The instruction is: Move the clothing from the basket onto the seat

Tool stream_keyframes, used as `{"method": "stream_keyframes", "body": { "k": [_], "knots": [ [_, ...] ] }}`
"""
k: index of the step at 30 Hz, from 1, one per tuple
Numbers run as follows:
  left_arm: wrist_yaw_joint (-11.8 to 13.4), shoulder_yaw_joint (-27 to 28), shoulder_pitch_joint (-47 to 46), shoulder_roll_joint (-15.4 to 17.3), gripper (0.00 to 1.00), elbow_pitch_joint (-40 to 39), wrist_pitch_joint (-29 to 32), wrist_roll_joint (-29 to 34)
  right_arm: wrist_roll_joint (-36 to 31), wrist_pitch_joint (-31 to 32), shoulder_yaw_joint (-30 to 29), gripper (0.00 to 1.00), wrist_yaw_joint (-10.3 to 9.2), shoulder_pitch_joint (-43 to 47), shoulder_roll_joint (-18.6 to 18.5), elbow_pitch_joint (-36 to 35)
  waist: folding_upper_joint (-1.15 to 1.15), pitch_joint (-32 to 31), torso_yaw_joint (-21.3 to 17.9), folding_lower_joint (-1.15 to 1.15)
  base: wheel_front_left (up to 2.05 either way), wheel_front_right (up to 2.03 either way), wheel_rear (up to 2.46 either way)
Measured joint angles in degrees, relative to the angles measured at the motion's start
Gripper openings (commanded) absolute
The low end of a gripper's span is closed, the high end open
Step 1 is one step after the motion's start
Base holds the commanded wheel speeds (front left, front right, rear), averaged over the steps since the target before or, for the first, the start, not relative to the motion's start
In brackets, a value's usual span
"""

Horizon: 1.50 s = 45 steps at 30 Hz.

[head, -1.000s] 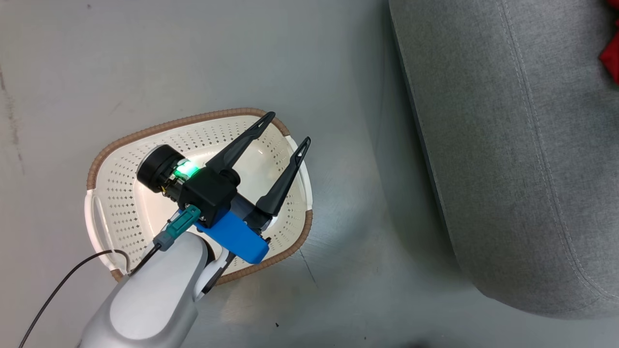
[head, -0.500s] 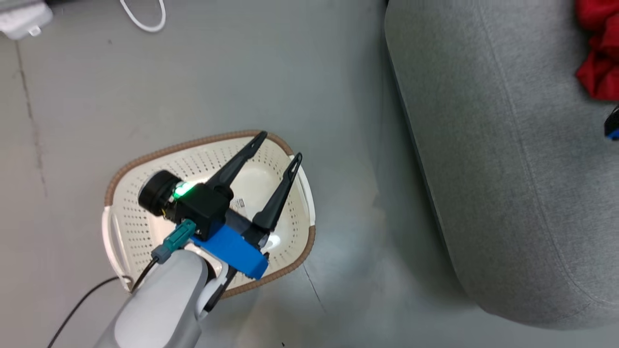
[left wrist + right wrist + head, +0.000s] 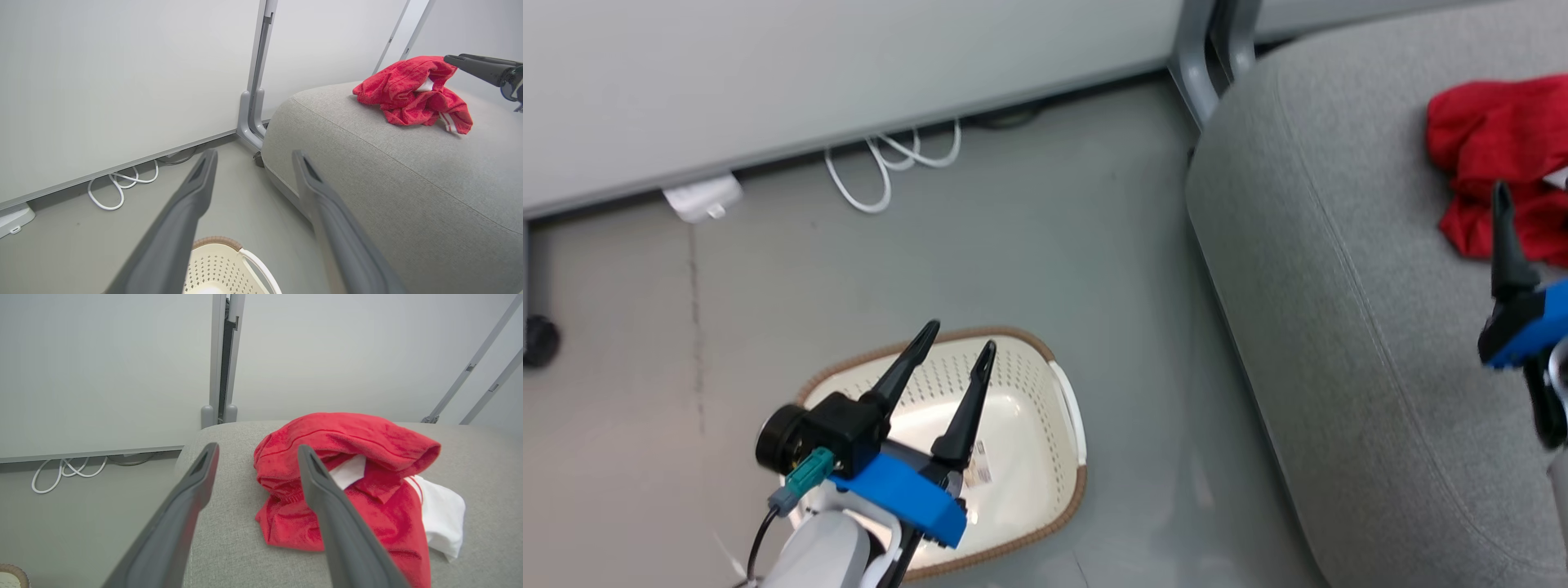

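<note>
The red clothing (image 3: 1494, 139) lies bunched on the grey seat (image 3: 1339, 327), near its far right part. Its white part (image 3: 443, 514) and white stripes (image 3: 447, 120) show at the pile's edge. On the floor to the seat's left stands the cream basket (image 3: 1029, 457), its label (image 3: 978, 465) visible on the bare bottom. My left gripper (image 3: 958, 340) hangs open above the basket with nothing between its fingers. My right gripper (image 3: 257, 448) is open just short of the clothing (image 3: 347, 490), over the seat (image 3: 229, 547); one finger (image 3: 1505, 245) shows at the head view's right edge.
A pale wall panel (image 3: 849, 73) runs along the back, with a grey metal post (image 3: 1196, 57) at the seat's corner. White cable loops (image 3: 890, 159) and a white adapter (image 3: 701, 198) lie at the wall's foot. A dark caster (image 3: 539, 339) sits far left.
The head camera has tilted up, bringing the wall, cables and more of the clothing into view. My right gripper's finger now shows beside the clothing. The left gripper stays open over the basket.
</note>
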Motion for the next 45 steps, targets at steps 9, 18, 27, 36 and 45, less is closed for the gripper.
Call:
{"method": "stream_keyframes", "body": {
  "k": [9, 18, 27, 36, 45],
  "knots": [
    [0.0, 6.12, 6.72, -1.07, 1.0, 0.9, 0.0, 0.48, -2.11, 2.98, -3.6, 1.0, -0.01, 16.88, 4.5, -16.88, 0.0, -8.12, 5.09, 0.0, 0.0, 0.0, 0.0],
    [0.0, 11.65, 10.83, -1.94, 1.0, 0.89, 0.0, 1.04, -6.48, 6.15, -2.91, 1.0, 0.0, 31.1, 13.63, -32.08, 0.0, -12.3, 9.68, 0.01, 0.0, 0.0, 0.0],
    [-0.01, 16.5, 13.43, -2.92, 1.0, 1.44, -0.01, 1.53, -7.22, 7.71, -1.89, 1.0, 0.0, 37.3, 17.63, -37.12, 0.0, -15.58, 12.06, 0.01, 0.0, 0.0, 0.0],
    [-0.01, 18.56, 14.41, -3.46, 1.0, 1.43, -0.01, 2.99, -7.54, 8.32, -1.16, 1.0, 0.0, 38.27, 18.55, -38.28, 0.0, -16.25, 13.22, 0.03, 0.0, 0.0, 0.0],
    [-0.02, 18.16, 14.43, -4.08, 1.0, 1.58, 0.0, 3.03, -7.44, 8.4, -1.37, 1.0, 0.0, 38.74, 18.9, -38.49, 0.0, -16.01, 14.0, 0.02, 0.0, 0.0, 0.0]
  ]
}}
